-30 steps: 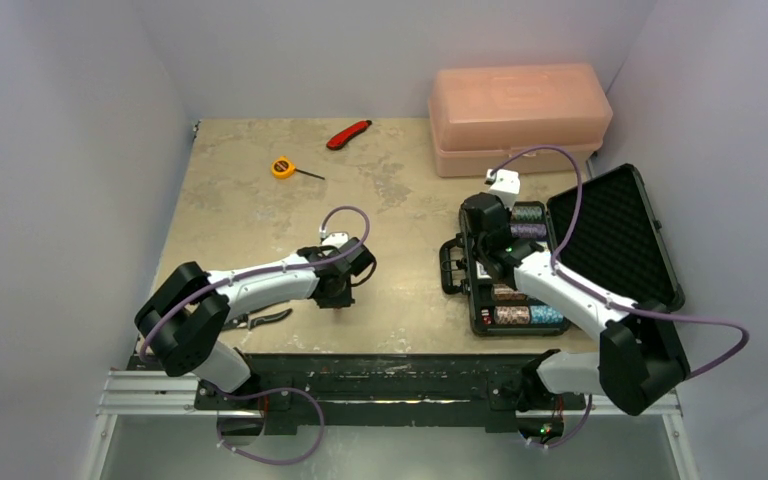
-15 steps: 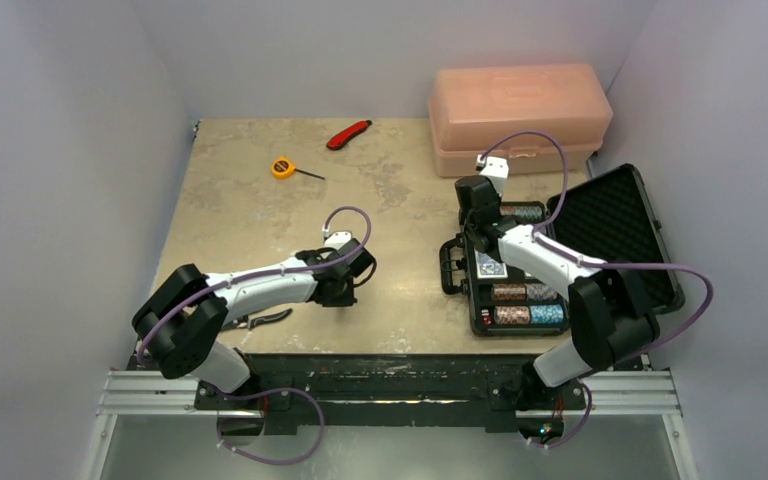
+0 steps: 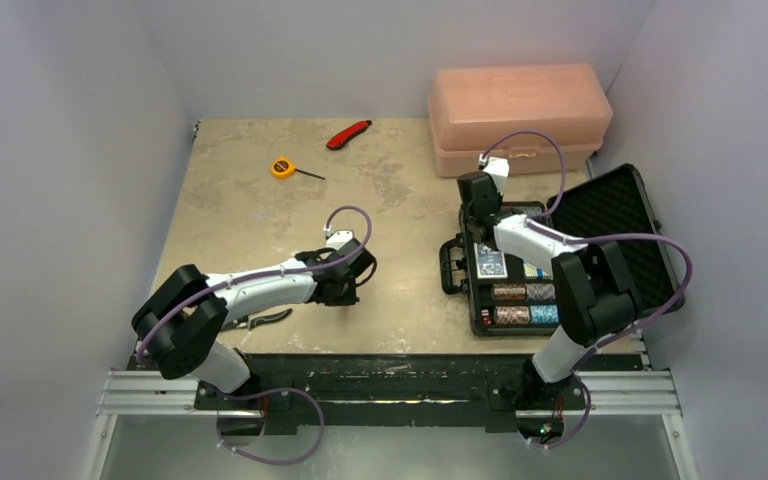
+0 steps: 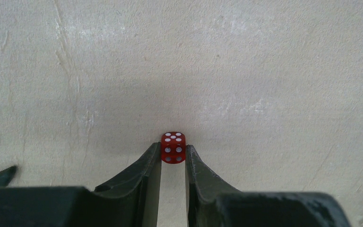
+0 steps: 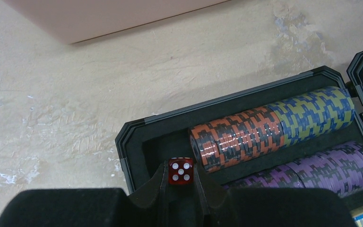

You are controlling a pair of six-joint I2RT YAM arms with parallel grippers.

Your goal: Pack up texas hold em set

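The black case point(image 3: 466, 292) lies open on the right of the table, its foam-lined lid point(image 3: 615, 235) folded back. Chip rolls point(image 3: 525, 315) and a blue card deck point(image 3: 490, 263) lie inside. My right gripper point(image 3: 482, 222) hovers over the case's far left corner, shut on a red die point(image 5: 180, 171). In the right wrist view the die hangs above an empty foam slot, beside an orange-black chip roll point(image 5: 236, 137). My left gripper point(image 4: 173, 150) is low over bare tabletop at mid-table, shut on another red die point(image 4: 173, 147).
A translucent pink box point(image 3: 520, 115) stands at the back right, just beyond the case. A red utility knife point(image 3: 348, 133) and a yellow tape measure point(image 3: 282, 167) lie at the back. Black-handled shears point(image 3: 260, 320) lie under the left arm.
My right arm has come down over the case's far left corner, carrying the die, and its elbow has folded inward. The left arm has not moved.
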